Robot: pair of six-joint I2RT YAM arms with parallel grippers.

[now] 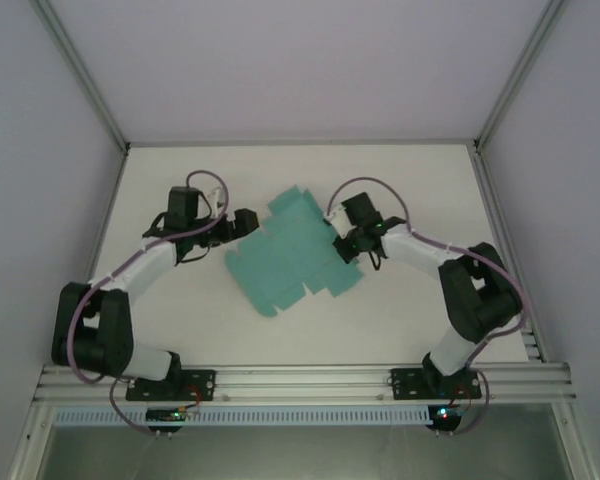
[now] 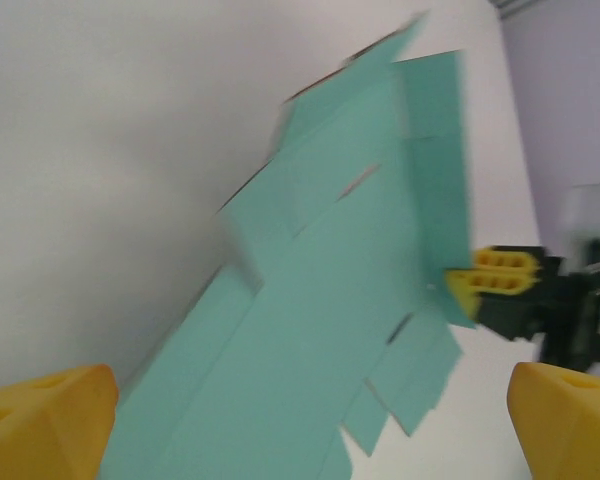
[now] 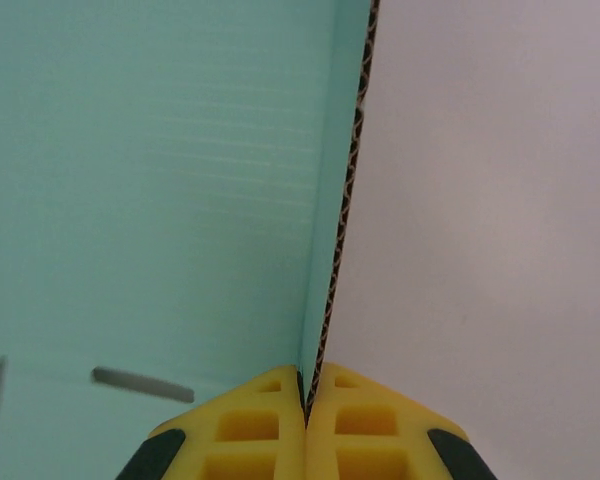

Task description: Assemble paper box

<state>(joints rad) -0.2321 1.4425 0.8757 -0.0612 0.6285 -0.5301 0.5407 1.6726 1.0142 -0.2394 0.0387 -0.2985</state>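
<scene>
Reaching inward on the left, elbow bent, with left gripper (image 1: 246, 222) spread wide. Pinching the paper box (image 1: 292, 255) edge with right gripper (image 3: 306, 420) fully closed.

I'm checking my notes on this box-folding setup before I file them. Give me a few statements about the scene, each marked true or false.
1. The paper box is an unfolded sheet with flaps, lying on the table. True.
2. The left gripper is clamped on the sheet. False: its jaws stand wide open beside the sheet's left edge and hold nothing.
3. The right gripper is shut on an edge of the sheet. True: its fingers pinch the card's edge.
4. The sheet is red. False: it is teal.
</scene>
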